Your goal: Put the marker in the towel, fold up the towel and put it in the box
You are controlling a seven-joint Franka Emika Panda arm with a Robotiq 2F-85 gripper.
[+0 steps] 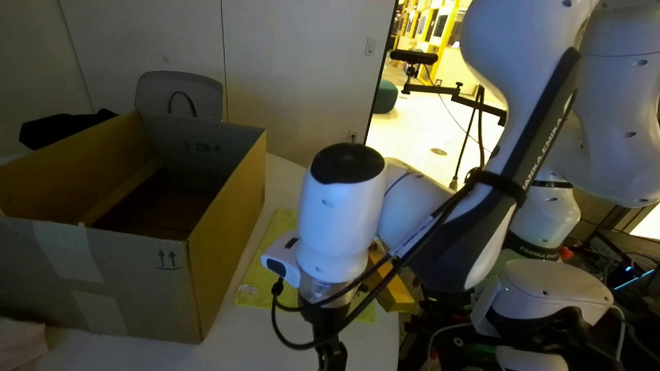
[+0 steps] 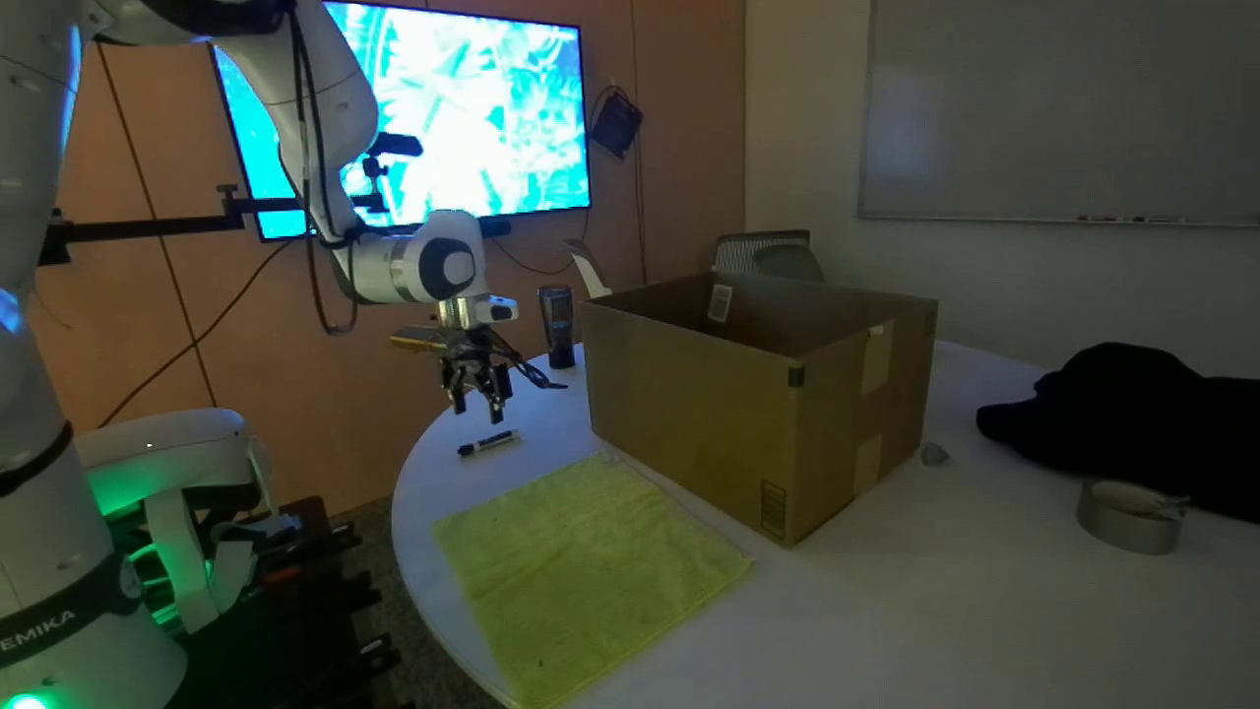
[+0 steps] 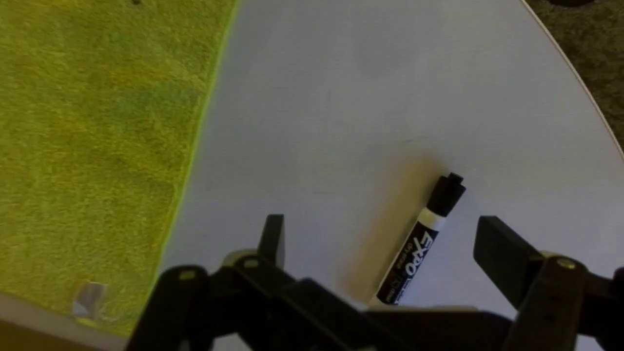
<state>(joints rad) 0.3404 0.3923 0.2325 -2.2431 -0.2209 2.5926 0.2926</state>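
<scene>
"Gripper [image 3: 380, 239] first: how is it posed?"

"Pointing down over the marker [image 3: 414, 248], jaws spread wide, holding nothing. The arm [image 2: 333, 113] spans the upper left in an exterior view, bent so the wrist faces down."

"And where's the marker?"

"Lying on the white table [image 3: 331, 97], right of and below centre in the wrist view, showing between the jaws. The yellow-green towel [image 3: 107, 161] lies flat at the left of that view; the box [image 2: 689, 423] stands upright just beside it, right of centre in an exterior view."

"What about the room?"

"Same view: lit screen [image 2: 472, 108] upper left, whiteboard [image 2: 1063, 108] upper right, black cloth [image 2: 1132, 423] at the right edge."

"Edges, space to move?"

"The table's curved edge crosses the wrist view's upper right; bare white surface separates marker from towel."
</scene>
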